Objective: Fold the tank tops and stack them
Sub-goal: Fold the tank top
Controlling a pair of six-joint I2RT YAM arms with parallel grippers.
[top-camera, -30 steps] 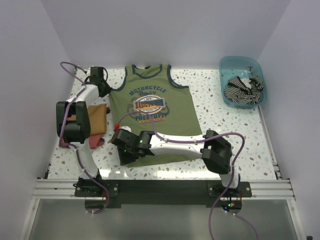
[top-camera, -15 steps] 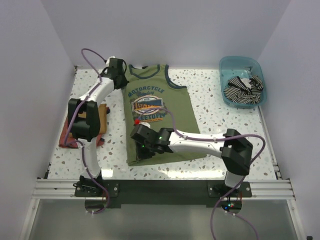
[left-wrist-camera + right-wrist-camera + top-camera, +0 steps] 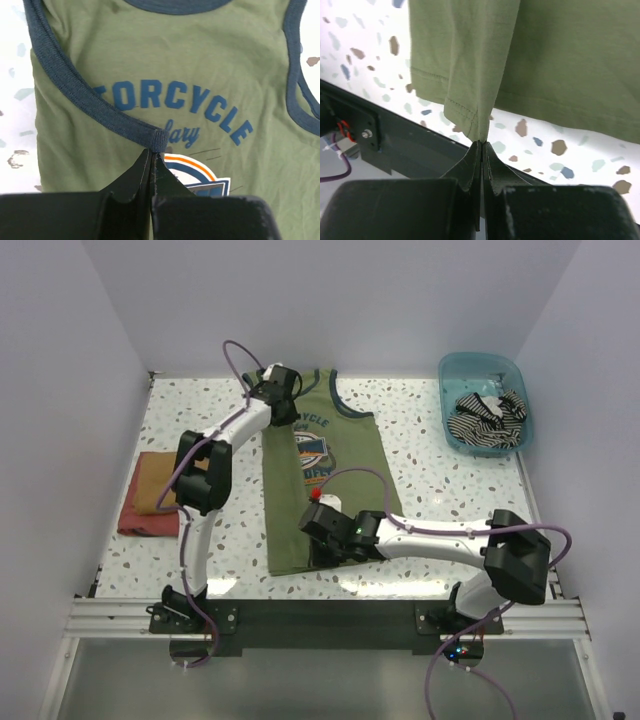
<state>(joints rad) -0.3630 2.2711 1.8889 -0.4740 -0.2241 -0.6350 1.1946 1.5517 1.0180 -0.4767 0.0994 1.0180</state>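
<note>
The olive-green tank top (image 3: 350,465) with navy trim lies mid-table, its left side lifted and folded over toward the right. My left gripper (image 3: 283,398) is shut on its navy armhole trim (image 3: 159,141) near the top; the print "MOTORCYCLE" (image 3: 175,100) shows beyond the fingers. My right gripper (image 3: 322,530) is shut on the bottom hem corner (image 3: 470,122) of the same top, near the table's front edge. The black-and-white striped tank top (image 3: 488,418) lies crumpled in the blue bin at the far right.
The translucent blue bin (image 3: 452,372) stands at the back right. A folded stack of red and mustard cloth (image 3: 155,495) lies at the left. The black front rail (image 3: 320,615) runs along the near edge, also in the right wrist view (image 3: 395,150).
Both grippers have carried the green top's left edge rightward, folding it over lengthwise. The left arm swung from the far left to the collar area; the right gripper moved right along the hem.
</note>
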